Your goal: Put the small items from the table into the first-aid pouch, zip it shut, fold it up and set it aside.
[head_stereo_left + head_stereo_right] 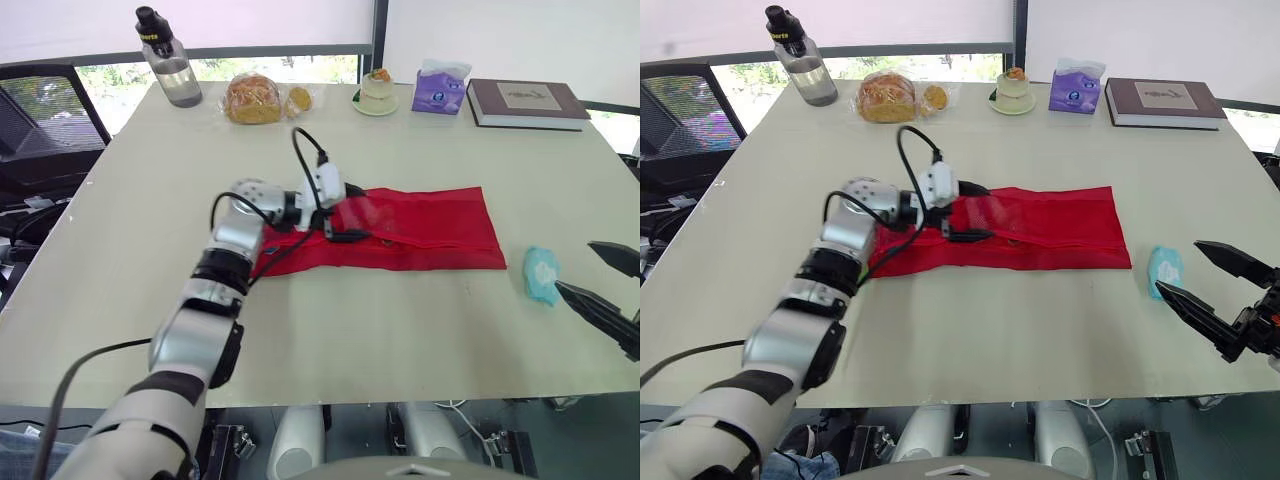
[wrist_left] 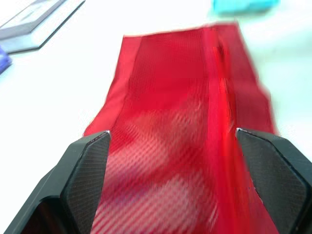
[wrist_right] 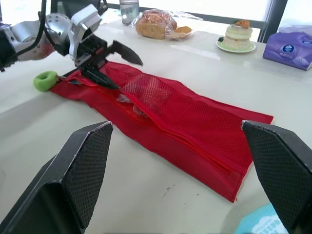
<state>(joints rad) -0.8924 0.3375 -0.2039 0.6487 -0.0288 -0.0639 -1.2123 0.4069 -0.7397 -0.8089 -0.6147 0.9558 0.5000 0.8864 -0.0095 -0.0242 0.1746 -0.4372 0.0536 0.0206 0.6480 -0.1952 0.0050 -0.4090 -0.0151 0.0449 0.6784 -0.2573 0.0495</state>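
Left fingers (image 2: pixel 87 170) splayed over red pouch (image 1: pixel 430 228); right fingers (image 1: pixel 1230 260) (splayed too) beside teal packet (image 1: pixel 542 273).

red mesh cloth pouch (image 1: pixel 420 228); matt table (image 1: pixel 400 330)

Can't make out what's inside the red pouch (image 3: pixel 185 114), just pale lumps (image 3: pixel 146 92) behind the mesh. Can't see its left end from the head views either, tucked behind the left hand (image 3: pixel 129 74) and arm. The green thing (image 3: pixel 45 80) at that end is a donut-like ring. Getting the right hand (image 1: pixel 1178 267) chopped by the right edge in the left eye. Ditto the teal packet (image 1: pixel 1164 272), clipped in both wrist views.
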